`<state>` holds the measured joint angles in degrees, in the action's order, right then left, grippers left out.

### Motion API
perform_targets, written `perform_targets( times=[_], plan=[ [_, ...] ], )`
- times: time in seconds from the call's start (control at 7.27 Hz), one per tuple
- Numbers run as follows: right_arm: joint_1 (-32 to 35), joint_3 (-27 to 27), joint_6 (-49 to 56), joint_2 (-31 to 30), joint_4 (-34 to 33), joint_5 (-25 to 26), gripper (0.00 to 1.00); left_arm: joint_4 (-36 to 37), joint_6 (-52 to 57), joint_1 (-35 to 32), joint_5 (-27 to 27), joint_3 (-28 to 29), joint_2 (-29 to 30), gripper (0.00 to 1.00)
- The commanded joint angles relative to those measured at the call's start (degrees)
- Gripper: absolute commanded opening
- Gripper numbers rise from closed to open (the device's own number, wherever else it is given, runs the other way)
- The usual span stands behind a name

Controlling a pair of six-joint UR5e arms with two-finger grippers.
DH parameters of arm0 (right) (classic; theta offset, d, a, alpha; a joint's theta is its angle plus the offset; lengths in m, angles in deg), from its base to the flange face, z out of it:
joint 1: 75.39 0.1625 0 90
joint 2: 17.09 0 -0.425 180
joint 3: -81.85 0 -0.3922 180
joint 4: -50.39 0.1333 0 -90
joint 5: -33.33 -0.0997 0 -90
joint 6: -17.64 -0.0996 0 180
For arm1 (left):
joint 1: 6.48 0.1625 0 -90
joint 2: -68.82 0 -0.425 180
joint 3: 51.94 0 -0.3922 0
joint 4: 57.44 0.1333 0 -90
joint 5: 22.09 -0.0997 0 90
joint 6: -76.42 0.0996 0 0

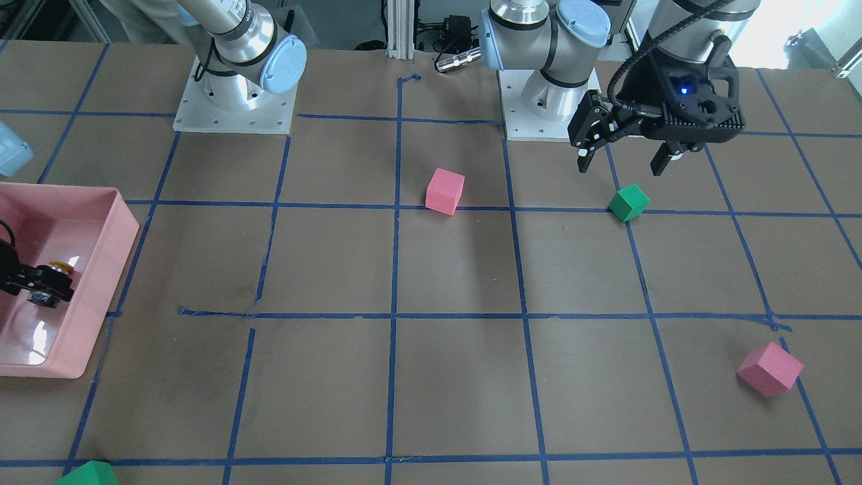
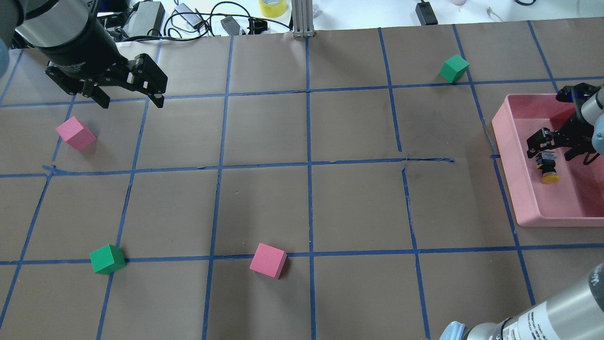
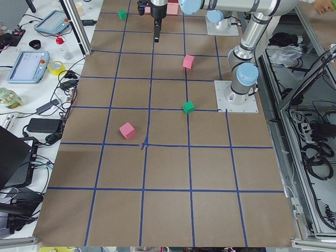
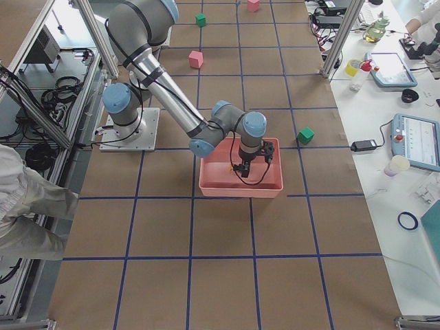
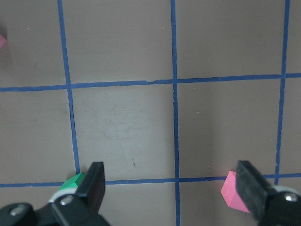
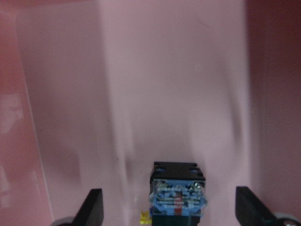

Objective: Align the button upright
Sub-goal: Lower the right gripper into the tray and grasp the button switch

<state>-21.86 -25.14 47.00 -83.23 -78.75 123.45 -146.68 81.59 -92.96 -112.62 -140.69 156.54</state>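
The button lies tipped at bottom centre, straddled by the right gripper's open jaws, likely for righting. The left gripper idles open.

Right wrist cam: button clipped at 6 o'clock, yellow cap just a sliver; right fingers clipped too. Front cam: pink tray cut at 9 o'clock, green foam cube cut at 7 o'clock. Left wrist cam: second green cube mostly behind left finger.
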Motion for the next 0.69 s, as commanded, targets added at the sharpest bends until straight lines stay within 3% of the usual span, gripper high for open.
perform_targets(
  times=[0.0, 0.28, 0.55],
  plan=[
    [-0.27, -0.94, 0.17, 0.05, -1.8, -0.12, 1.0, 0.12, 0.01, 0.0, 0.0, -0.02, 0.0, 1.0],
    [-0.27, -1.03, 0.09, 0.05, -1.99, -0.3, 1.0, 0.91, 0.1, 0.0, 0.0, -0.02, 0.0, 1.0],
    [-0.27, -1.03, 0.09, 0.05, -1.99, -0.21, 0.85, 0.91, 0.1, 0.0, 0.0, -0.02, 0.0, 1.0]
  ],
)
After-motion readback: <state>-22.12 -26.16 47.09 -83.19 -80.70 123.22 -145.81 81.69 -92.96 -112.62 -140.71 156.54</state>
